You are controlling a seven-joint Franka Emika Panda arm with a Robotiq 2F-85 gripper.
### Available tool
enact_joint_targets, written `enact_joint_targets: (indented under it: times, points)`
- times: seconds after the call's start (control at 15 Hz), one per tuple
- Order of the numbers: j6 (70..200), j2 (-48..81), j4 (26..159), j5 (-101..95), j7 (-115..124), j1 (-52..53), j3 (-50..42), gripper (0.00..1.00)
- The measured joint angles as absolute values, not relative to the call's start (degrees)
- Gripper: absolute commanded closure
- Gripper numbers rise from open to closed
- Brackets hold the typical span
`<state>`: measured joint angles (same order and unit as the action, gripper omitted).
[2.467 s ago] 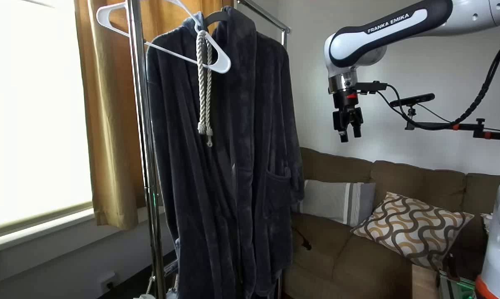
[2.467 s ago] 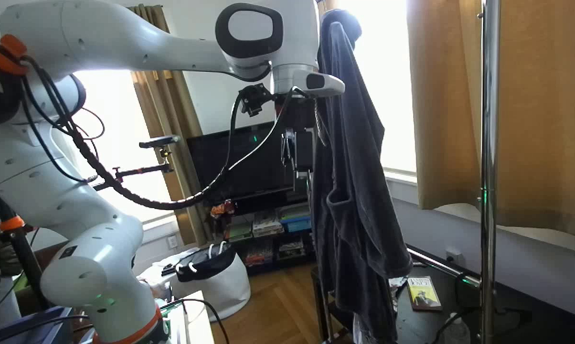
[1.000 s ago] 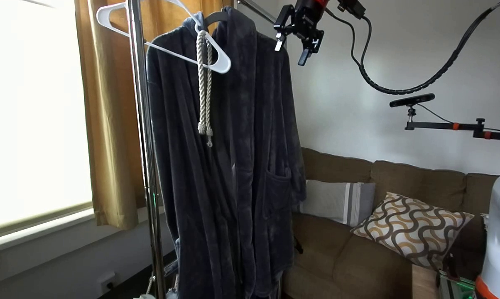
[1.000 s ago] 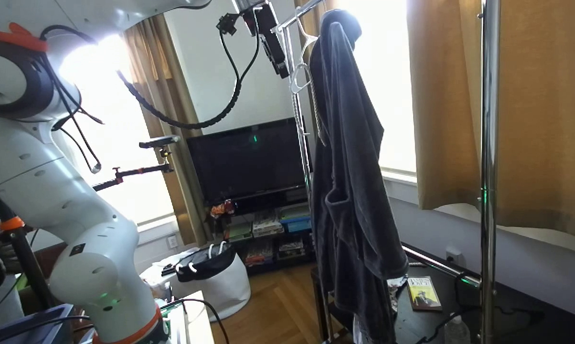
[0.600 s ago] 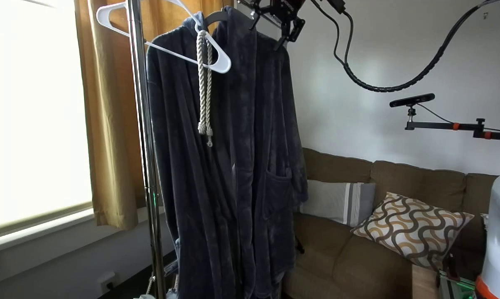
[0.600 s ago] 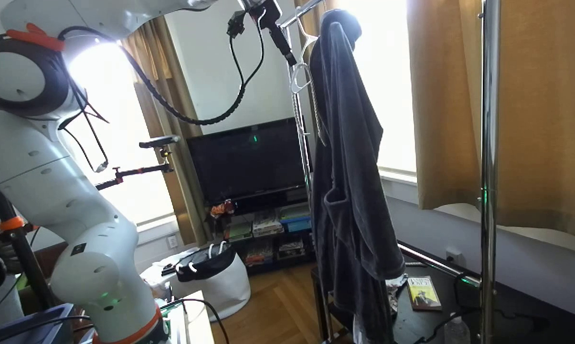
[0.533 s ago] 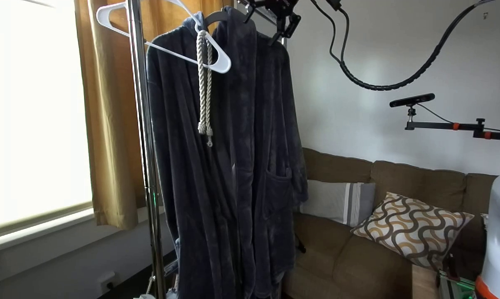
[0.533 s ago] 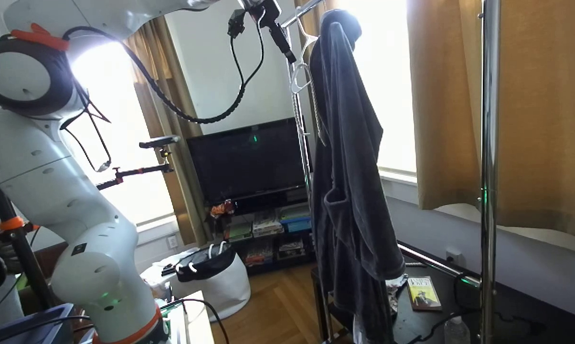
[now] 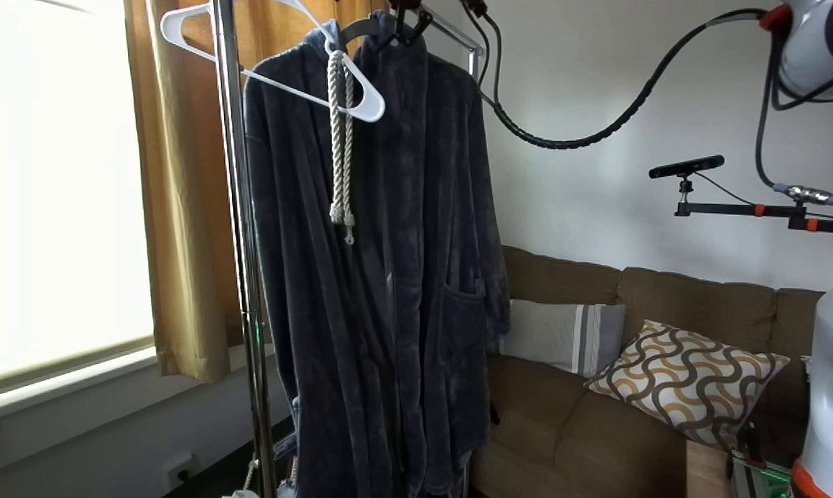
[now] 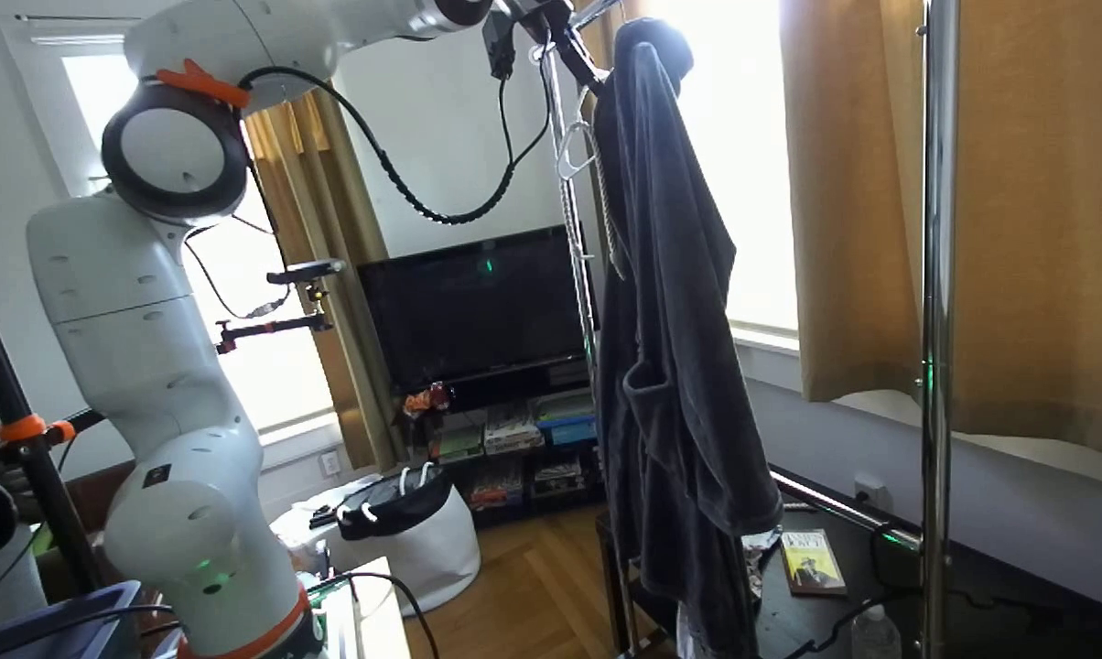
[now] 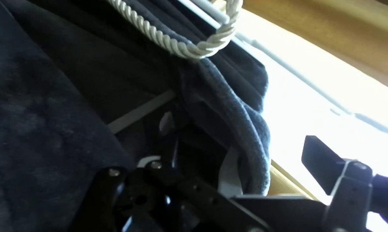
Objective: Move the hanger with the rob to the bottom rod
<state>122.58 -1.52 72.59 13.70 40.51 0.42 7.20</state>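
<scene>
"Hanging leftmost in an exterior view: one white plastic hanger, twisted cream cord looped on it. Its treatment?"

"Obstacle, in my judgement: keep the claw clear of the cord, lest it snag. Next: one grey hanger, bearing the slate-blue bathrobe at the collar. Best pinched at its neck, above the cloth, dead centre, so the load hangs level."

"Claw: condition?"

"Spread, nothing pinched; the collar's edge shows between its fingers in the wrist view. One finger blurs into dark cloth, so contact cannot be told."

"Then the bathrobe?"

"Full length, its hanger apparently on the top rod. Likely heavy: lift well free before lowering. Last, in an exterior view: one chrome bottom rod, low down, the grey hanger not yet on it."

"Changes against half a second ago?"

"White plastic hanger: none. Claw: shifted from over one shoulder to the collar. Bathrobe: hanging much the same."
</scene>
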Motion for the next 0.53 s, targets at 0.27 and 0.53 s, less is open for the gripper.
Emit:
enact_joint_targets:
  times: [0.27, 0.53]
  points:
    - [122.94, 4.04, 67.13, 13.64, 41.11, 0.87, 7.84, 0.55]
    - [122.94, 6.8, 63.5, 13.41, 41.15, 1.09, 8.0, 0.84]
